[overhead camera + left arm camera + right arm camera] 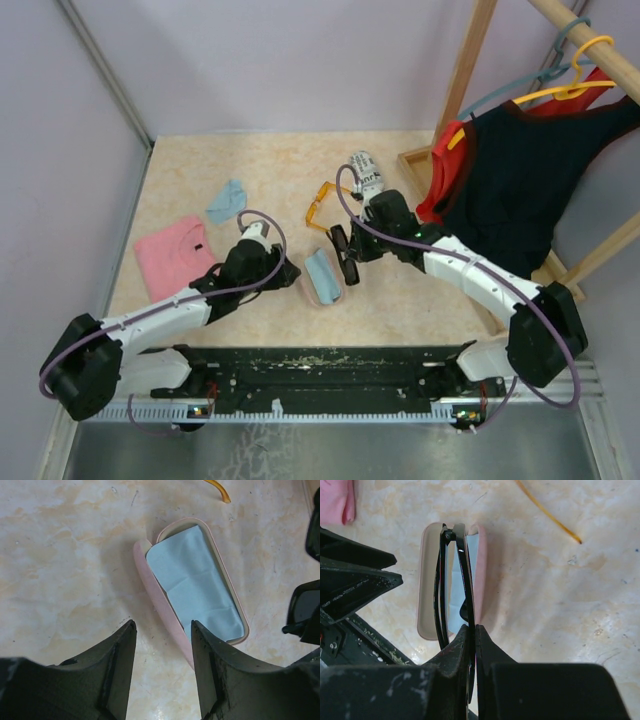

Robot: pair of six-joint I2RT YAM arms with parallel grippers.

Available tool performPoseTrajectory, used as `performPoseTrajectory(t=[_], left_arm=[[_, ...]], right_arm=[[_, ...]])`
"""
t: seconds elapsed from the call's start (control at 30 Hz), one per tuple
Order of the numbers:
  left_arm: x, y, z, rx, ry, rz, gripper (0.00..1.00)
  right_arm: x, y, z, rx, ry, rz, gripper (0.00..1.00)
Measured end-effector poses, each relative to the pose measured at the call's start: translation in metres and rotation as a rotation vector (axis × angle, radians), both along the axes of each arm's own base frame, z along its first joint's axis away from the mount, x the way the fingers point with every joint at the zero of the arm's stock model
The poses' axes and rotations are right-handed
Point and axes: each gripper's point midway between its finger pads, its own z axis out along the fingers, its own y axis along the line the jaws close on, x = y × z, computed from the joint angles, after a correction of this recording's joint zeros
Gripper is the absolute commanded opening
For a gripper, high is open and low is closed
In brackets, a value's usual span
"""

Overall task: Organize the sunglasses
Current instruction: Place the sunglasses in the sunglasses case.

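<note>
Tabletop: the beige marbled tabletop (280,170) fills the middle of the overhead view, and everything on it lies within reach of both arms.
Rack: a wooden clothes rack (468,70) with a dark garment (510,190) on hangers stands at the right edge, apart from the job.
Pink cloth: a folded pink cloth (172,255) lies at centre-left, well apart from the glasses.
Left gripper: the left gripper (163,627) hovers low beside the long left side of the case. Its fingers are about half spread with nothing between them. I judge it waits there to steady the case.
Right gripper: the right gripper (471,630) is pinched tight on the black pair, gripping the middle, with a lens to either side.
Case: the pink oblong case (322,278) lies open at centre, lined with a pale blue cloth (195,580) that makes a soft bed for lenses.
Printed case: a black-and-white printed case (366,172) sits above centre, beyond the right arm.
Black pair: the black-framed sunglasses with dark lenses (462,565) are folded and held just to the right of the open case, lined up with its length.
Orange pair: the orange translucent sunglasses (322,205) lie on the table just above the case, not yet put away.
</note>
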Motion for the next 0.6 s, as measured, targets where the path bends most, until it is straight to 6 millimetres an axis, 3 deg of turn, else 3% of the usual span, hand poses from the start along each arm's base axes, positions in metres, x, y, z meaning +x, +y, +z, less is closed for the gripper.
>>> performPoseTrajectory(t=[0.4,0.6], left_arm=[[-0.01,-0.016,-0.007,-0.116,0.021,-0.047,0.46],[-0.014,-0.017,-0.014,-0.131,0.047,-0.051,0.46]], right_arm=[[-0.011,0.03,-0.039,0.001,0.14,0.07,0.0],[-0.008,0.046,-0.04,0.027,0.178,0.096,0.0]])
